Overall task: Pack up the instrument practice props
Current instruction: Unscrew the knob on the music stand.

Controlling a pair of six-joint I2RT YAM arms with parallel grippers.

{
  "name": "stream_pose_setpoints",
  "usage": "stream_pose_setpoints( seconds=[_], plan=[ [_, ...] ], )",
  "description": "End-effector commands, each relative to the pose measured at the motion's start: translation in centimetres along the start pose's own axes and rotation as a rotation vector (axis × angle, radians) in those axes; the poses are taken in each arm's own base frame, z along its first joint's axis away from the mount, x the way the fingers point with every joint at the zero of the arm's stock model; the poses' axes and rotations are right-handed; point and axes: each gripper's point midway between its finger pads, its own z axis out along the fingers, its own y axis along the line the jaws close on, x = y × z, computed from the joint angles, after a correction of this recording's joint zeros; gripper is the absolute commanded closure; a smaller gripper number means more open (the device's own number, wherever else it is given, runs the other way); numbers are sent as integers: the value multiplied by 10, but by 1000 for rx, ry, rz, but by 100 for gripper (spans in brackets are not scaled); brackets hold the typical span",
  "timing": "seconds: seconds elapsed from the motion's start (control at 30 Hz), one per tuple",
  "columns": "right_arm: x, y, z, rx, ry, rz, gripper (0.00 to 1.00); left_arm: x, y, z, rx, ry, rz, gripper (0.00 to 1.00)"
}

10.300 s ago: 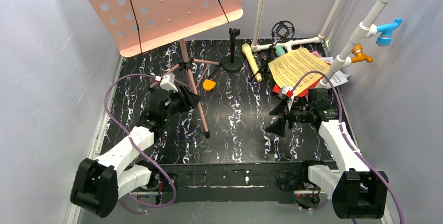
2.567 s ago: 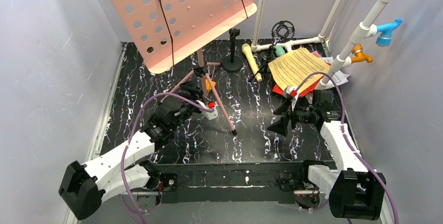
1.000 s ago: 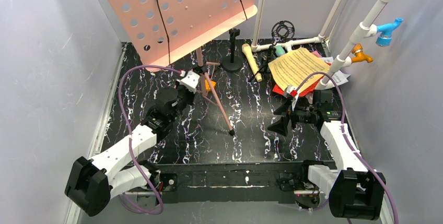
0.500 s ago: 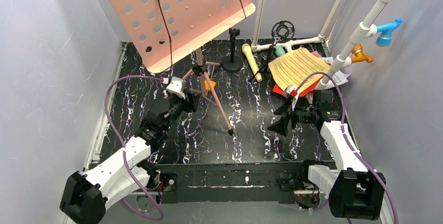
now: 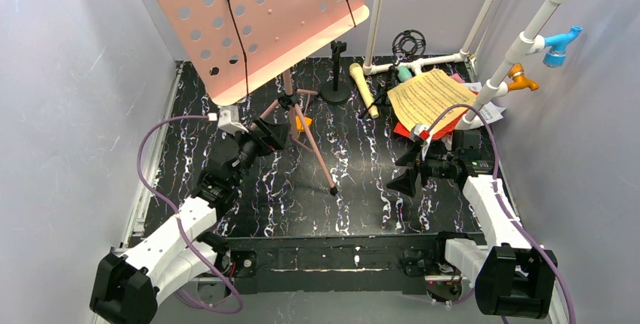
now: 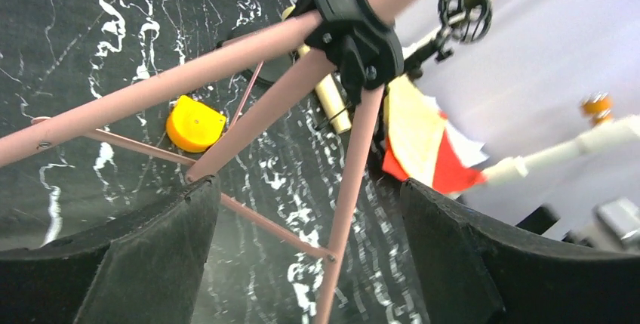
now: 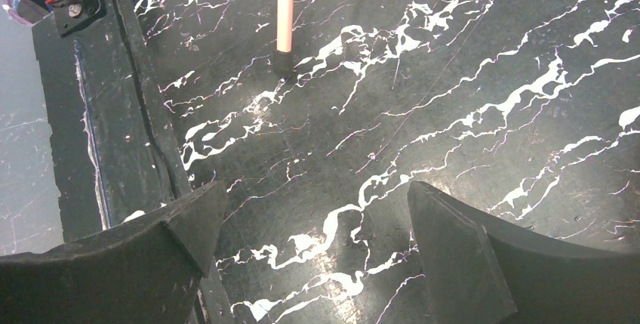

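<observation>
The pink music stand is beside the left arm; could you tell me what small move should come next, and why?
Probably ease the left gripper forward until one tripod leg sits between its fingers. They are open and empty, the legs lie just ahead below the black hub, and the stand is upright.

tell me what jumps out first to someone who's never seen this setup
The big pink board with round holes, standing on pink tripod legs at the back left of the black marbled table, dominates. Then the yellow music sheet on a pile at the back right, beside the white pipe frame. The left gripper sits open by the tripod.
</observation>
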Motion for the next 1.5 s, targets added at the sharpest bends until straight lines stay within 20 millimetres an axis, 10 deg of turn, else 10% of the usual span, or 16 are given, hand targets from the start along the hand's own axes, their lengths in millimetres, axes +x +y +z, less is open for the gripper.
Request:
stream_pose_setpoints(
  seconds=[0.0,0.6,0.97,1.47],
  plan=[
    [-4,-1,-1,6,-21,-40,0,-39,-12,11,-10,-95,-289,12],
    [-4,-1,-1,5,-23,-40,0,-41,-10,45,-67,-56,-691,22],
    [-4,-1,-1,5,-22,-40,0,-37,-6,57,-104,-47,-875,61],
    [-3,-1,0,2,-21,-35,0,-37,21,55,-197,-162,-1380,86]
  ],
)
